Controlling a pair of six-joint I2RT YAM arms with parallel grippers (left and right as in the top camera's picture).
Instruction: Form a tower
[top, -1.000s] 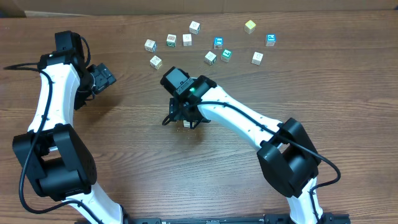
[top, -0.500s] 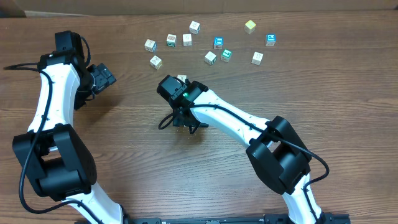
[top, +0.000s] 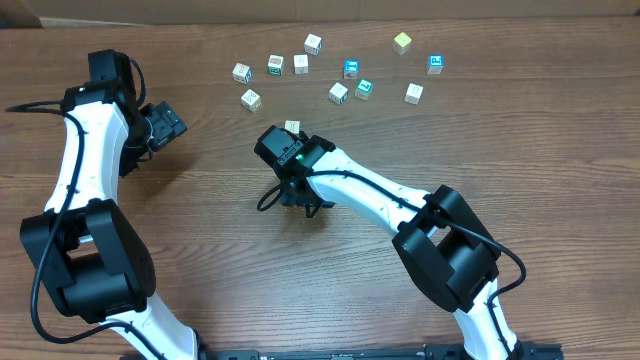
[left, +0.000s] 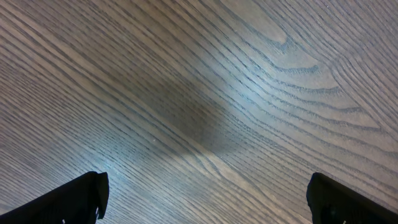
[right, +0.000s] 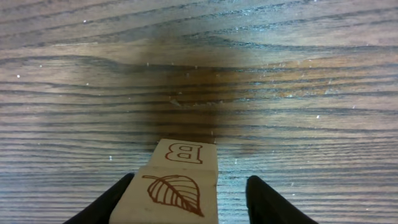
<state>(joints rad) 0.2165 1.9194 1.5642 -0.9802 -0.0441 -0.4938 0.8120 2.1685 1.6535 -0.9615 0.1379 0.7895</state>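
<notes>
Starting at the left, my left gripper (top: 165, 125) hangs over bare table (top: 200, 250) with its jaws spread as wide as they go and nothing between them; its wrist view shows only wood grain. Toward the middle, the right gripper (top: 292, 202) points down at the table, and from overhead it hides the tower entirely. The right wrist view shows the tower (right: 180, 186) standing on the table between the fingers (right: 264, 199). It is pale wood, with a brown leaf face and a letter B face showing. I cannot tell how many cubes high it is. The jaws stand half open astride it, the left finger just beside the wood and a clear gap on the right, so I judge nothing is gripped yet. I expect these cubes to be light, stiff and smooth-faced, with nothing joining one to the next, so a sideways nudge could shear the stack. I would pinch two opposite flat faces squarely, centred on one cube, and keep the fingers level. Beyond and to the right, the loose cubes (top: 339, 93) lie scattered along the far side, one (top: 292, 126) just past the right wrist.
</notes>
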